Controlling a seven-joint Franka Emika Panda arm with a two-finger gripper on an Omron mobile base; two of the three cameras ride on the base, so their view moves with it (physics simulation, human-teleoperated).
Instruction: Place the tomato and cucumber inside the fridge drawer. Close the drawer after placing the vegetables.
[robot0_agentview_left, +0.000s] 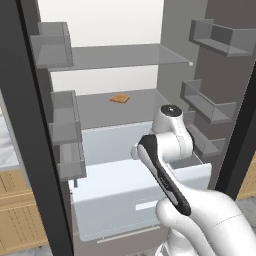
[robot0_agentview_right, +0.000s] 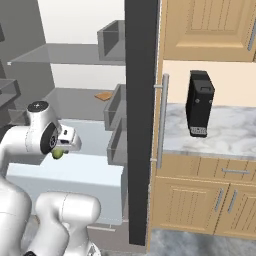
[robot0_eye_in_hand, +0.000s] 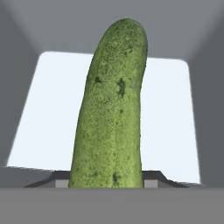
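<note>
The fingers (robot0_agentview_right: 61, 151) pinch the cucumber (robot0_eye_in_hand: 111, 109), which sticks out straight ahead of them, its tip over the pale floor of the open fridge drawer (robot0_agentview_left: 115, 197); nothing lies in the part of the bin seen past the fingers. I judge the cucumber about to be released — the tomato, which I cannot find, and closing the drawer remain.
</note>
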